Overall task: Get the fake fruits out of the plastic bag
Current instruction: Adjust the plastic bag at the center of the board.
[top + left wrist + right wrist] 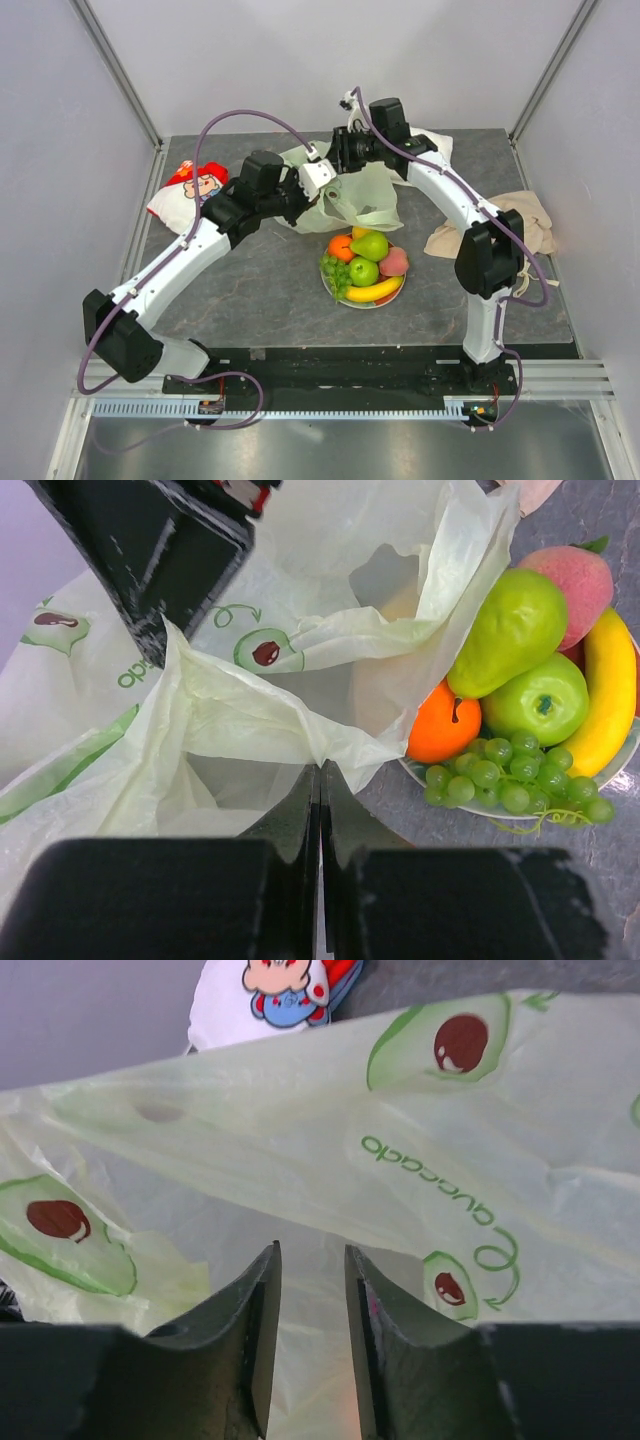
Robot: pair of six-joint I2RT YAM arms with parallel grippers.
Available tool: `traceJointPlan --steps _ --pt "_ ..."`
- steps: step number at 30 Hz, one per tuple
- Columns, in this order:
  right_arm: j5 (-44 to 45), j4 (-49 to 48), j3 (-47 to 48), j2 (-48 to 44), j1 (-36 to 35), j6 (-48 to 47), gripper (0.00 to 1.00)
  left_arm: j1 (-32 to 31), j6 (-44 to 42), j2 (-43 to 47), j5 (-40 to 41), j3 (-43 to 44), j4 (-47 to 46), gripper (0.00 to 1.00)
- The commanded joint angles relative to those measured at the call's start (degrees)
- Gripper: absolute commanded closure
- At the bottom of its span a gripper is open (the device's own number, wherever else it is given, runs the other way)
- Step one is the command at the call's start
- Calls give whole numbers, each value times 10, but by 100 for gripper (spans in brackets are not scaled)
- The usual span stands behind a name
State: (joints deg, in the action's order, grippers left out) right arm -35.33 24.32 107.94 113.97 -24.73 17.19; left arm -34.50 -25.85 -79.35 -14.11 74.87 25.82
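Note:
The pale-green plastic bag (352, 195) lies crumpled behind the plate, its mouth gaping toward the fruits (385, 580). My left gripper (322, 768) is shut on a fold of the bag's rim (318, 178). My right gripper (312, 1252) hovers at the bag's far side (338, 152), jaws apart with bag film (300, 1160) just past the tips. Fake fruits sit on the plate (343, 296): pear (505, 630), green apple (535, 702), orange (443, 730), banana (605, 705), peach (572, 575), grapes (505, 778). No fruit shows clearly inside the bag.
A red-and-white cartoon snack packet (190, 188) lies at the back left. A beige cloth (500, 228) is bunched at the right beside the right arm's elbow, and a white cloth (432, 145) lies behind the bag. Grey walls enclose the table.

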Motion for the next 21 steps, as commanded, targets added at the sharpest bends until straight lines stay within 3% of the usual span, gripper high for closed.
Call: traceJointPlan --steps 1,11,15,21 --pt "-40 6 -24 5 -2 -1 63 0 26 25 -14 -14 -16 98" --pt "-95 -3 -67 29 -41 -10 73 0 15 61 -14 -63 -53 98" --pt "-37 -4 -53 56 -56 -18 68 0 21 69 -23 -67 -54 98" --pt "83 -12 -20 95 -67 -66 69 0 16 77 -53 -61 -38 98"
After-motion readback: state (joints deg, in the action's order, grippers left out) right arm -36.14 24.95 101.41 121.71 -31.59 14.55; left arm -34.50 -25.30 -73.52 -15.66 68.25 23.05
